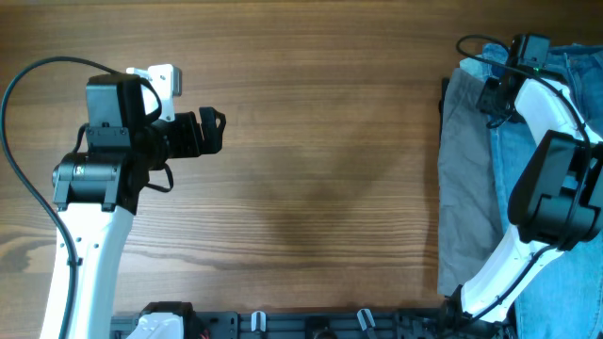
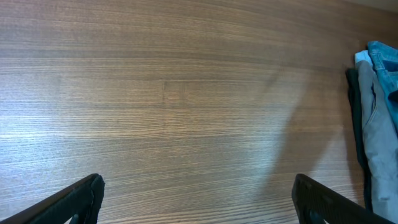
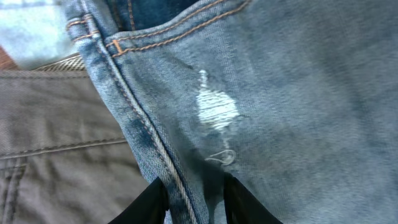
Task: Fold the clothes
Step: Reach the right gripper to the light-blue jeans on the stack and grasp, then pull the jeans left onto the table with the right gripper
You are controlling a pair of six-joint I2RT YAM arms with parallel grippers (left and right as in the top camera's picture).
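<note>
The light blue denim jeans (image 1: 513,151) lie in a pile at the table's right edge, on top of other clothes. In the right wrist view the jeans (image 3: 280,93) fill the frame, with a worn white patch and a stitched seam. My right gripper (image 1: 492,96) is down on the jeans near the pile's far left side. Its fingers (image 3: 196,199) are closing on a fold of denim along the seam. My left gripper (image 1: 212,132) is open and empty over bare table at the far left; its fingers (image 2: 199,199) are wide apart. The jeans' edge (image 2: 385,62) shows at the right of the left wrist view.
Grey trousers (image 1: 466,188) lie under the jeans, along the pile's left side, also in the right wrist view (image 3: 56,137) and the left wrist view (image 2: 376,130). A pale blue cloth (image 3: 28,31) shows at top left. The wooden table (image 1: 320,188) spans the middle.
</note>
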